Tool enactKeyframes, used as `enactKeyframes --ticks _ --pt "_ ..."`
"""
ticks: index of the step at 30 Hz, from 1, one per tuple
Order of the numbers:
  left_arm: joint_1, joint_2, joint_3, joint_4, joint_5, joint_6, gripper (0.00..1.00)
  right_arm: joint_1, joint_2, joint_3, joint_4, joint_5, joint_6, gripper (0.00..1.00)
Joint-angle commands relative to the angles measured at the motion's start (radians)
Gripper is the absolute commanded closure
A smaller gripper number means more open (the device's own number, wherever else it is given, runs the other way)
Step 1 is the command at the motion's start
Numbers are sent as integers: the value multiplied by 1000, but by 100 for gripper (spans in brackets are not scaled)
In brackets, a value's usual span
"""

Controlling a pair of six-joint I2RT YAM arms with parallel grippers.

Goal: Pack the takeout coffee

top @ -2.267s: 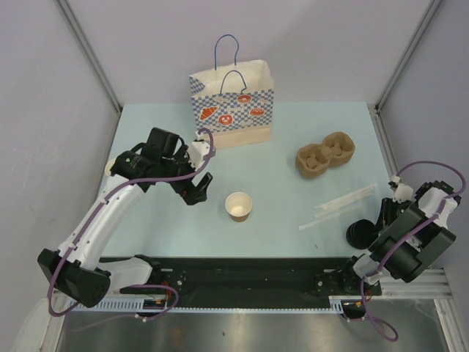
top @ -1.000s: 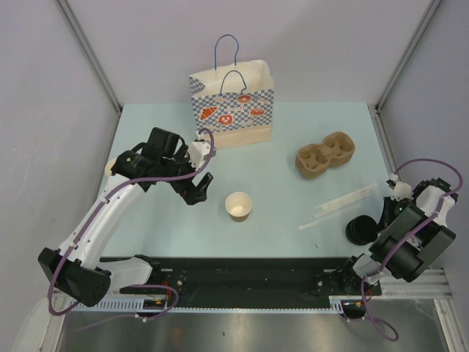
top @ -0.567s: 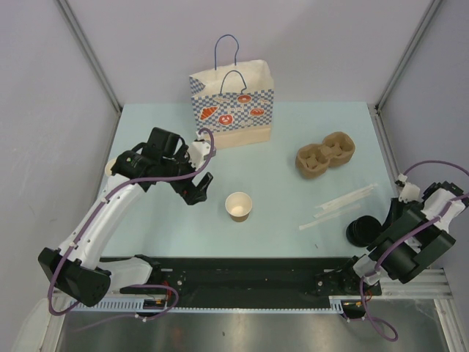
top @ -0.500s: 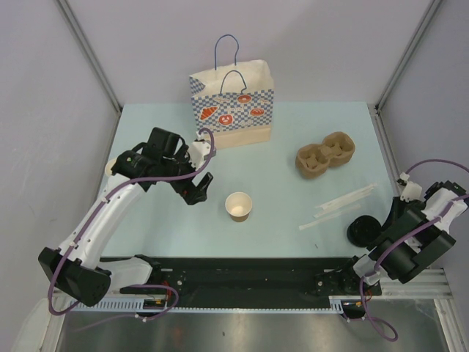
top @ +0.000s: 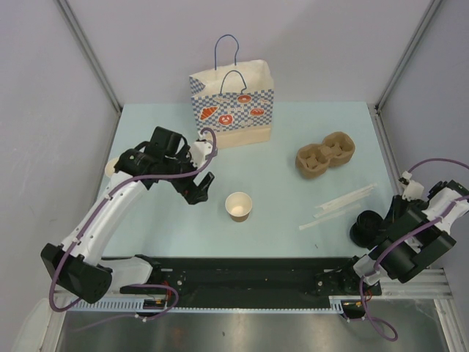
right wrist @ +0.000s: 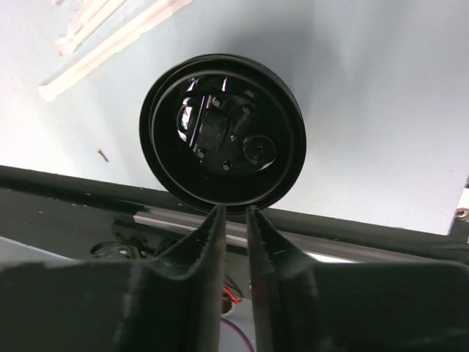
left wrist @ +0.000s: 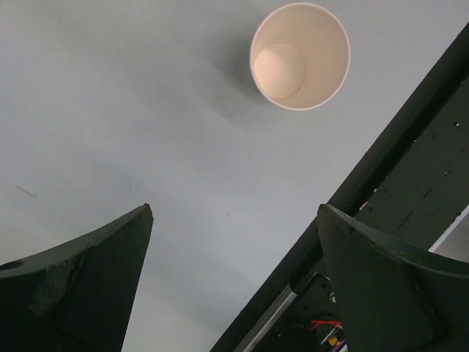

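1. R pincer [right wrist: 234,211]: nearly shut, thin gap. Tips at rim of black lid [right wrist: 222,128]; can't tell if it grips.
2. L pincer [top: 199,189]: wide open, holds nothing.
3. Cup [top: 238,206]: upright on table [top: 308,125], top open, in front of paper bag [top: 233,106]. Lid far right-front of bag.

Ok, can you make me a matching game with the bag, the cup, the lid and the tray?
Things:
1. bag
2. cup
3. lid
4. tray

Clues:
A. black and round, near the table's right front corner
B. stands at the back, has handles
C. brown, with round hollows
D. open on top, empty, in the middle

Pairs: 1-B, 2-D, 3-A, 4-C
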Motion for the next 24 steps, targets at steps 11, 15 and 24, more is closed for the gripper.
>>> enactKeyframes --ticks 11,15,24 --pt "-8 -3 -15 54 31 24 0 66 -73 53 -32 -15 -8 54" --pt "-8 -12 -29 57 29 28 0 113 -93 54 -58 -20 -10 44" --pt "-8 -26 -34 70 42 10 0 224 -138 54 -84 -6 29 34"
